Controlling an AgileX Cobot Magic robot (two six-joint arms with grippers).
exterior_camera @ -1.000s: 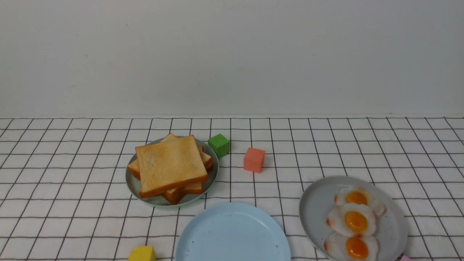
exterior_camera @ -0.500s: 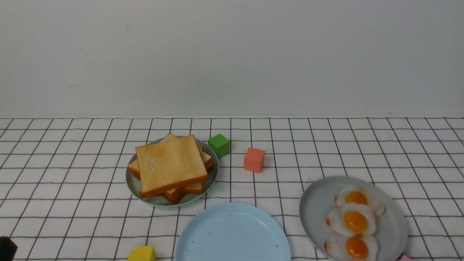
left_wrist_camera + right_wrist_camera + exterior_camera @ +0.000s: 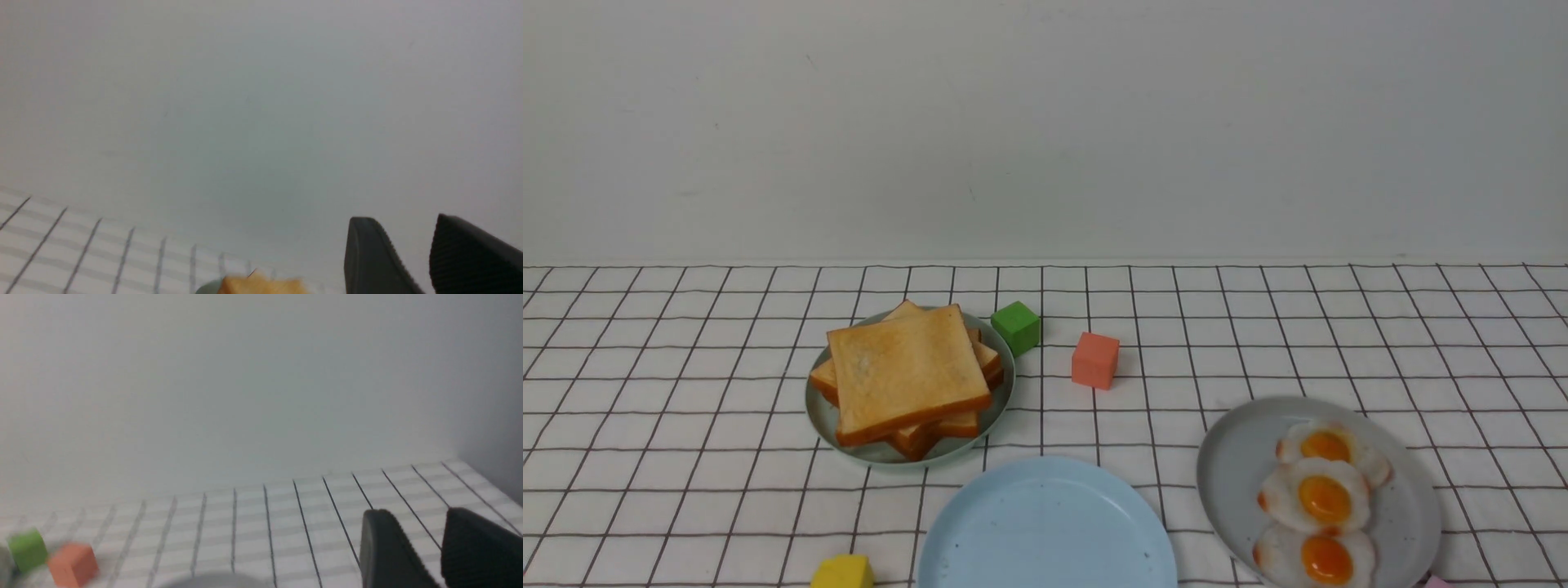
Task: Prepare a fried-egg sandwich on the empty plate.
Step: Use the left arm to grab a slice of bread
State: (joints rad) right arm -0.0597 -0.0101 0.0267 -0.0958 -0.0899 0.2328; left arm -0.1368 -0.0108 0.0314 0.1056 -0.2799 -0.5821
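On the left half of the table (image 3: 1421, 343), about midway between its near and far edges, the toast stack (image 3: 907, 371) is piled on a sage-green plate (image 3: 818, 412). The pale blue plate (image 3: 1045, 531) is set bare at the middle of the near edge, just beside it. Neither arm is caught by the front view. The left gripper (image 3: 404, 222) is seen only from its own wrist, its ribbed dark fingers (image 3: 367, 261) parted with nothing between them. A blurred corner of toast is glimpsed beyond them, so the stack is judged to lie forward of that arm, which is taken as the nearer one for a first slice. The right gripper (image 3: 416, 514) is likewise spread and empty. Three fried eggs (image 3: 1323, 498) are laid in an overlapping row on a grey speckled plate (image 3: 1229, 465) towards the near right corner, the row's long axis running from near edge to far edge. The slices are square, matt and golden with darker crusts, each turned a little against the one beneath, so no long axis is offered. The eggs are glossy, thin and wavy-rimmed, and a slippery grasp is expected. A green cube (image 3: 1016, 327) is set at the sage-green plate's far rim, whether touching cannot be told, and an orange cube (image 3: 1094, 359) is placed apart.
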